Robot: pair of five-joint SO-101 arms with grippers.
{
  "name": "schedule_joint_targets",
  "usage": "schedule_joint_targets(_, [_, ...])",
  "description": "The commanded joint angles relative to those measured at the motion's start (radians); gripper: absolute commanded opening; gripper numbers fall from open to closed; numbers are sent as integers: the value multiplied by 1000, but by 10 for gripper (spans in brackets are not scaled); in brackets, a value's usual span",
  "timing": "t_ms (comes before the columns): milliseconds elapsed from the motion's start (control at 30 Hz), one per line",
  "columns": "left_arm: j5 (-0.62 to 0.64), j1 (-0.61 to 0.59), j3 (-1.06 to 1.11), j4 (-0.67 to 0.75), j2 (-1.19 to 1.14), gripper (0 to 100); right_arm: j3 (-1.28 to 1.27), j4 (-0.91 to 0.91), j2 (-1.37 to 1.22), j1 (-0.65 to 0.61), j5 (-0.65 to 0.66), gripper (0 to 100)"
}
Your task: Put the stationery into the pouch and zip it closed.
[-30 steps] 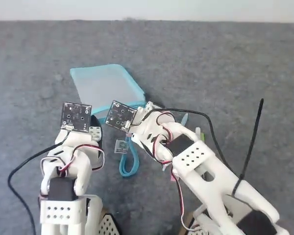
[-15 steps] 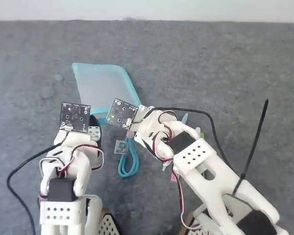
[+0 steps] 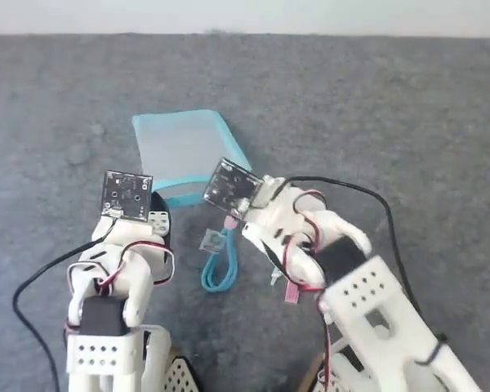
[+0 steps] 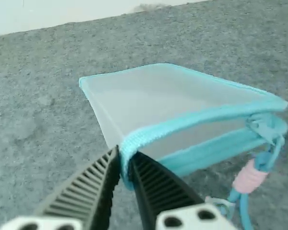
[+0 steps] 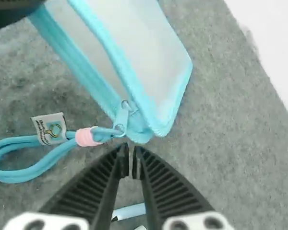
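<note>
Translucent frosted flat pouch with turquoise zip edging [image 3: 184, 151] lay on the grey felt-like tabletop [image 3: 392, 106], one zip-side corner lifted. The metal zip slider [image 5: 125, 108] sat at the pouch's corner on the right arm's side. From the slider hung a turquoise cord loop [image 3: 220, 265], carrying a pink bead [image 5: 85, 136] close to the slider and a small printed tag [image 5: 49, 128] just beyond the bead; the loop trailed away from the pouch toward the arm bases. Left gripper [image 4: 125, 167] was clamped on the pouch's turquoise zip edge at the corner opposite the slider, edge pinched between both fingers. Right gripper [image 5: 129, 160] was just beside the pouch's slider corner, fingers drawn nearly together with only a thin slit, nothing held between them. A pale-blue pen [image 5: 129, 211] lay on the tabletop below the right gripper, apart from the pouch.
</note>
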State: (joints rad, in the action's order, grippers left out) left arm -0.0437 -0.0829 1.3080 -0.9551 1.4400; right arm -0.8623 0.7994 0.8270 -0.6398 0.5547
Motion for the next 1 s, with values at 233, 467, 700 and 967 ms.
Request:
schedule_joint_targets(233, [29, 17, -148, -26, 20, 12, -120, -101, 93, -31, 3, 113])
schedule_joint_targets(467, [14, 71, -234, -135, 20, 12, -138, -185, 88, -31, -51, 195])
schedule_joint_targets(700, [-5, 68, -231, -146, 20, 12, -199, -329, 96, 35, -43, 195])
schedule_joint_targets(967, [-6, 66, -211, -138, 20, 12, -187, -286, 96, 111, 167, 194])
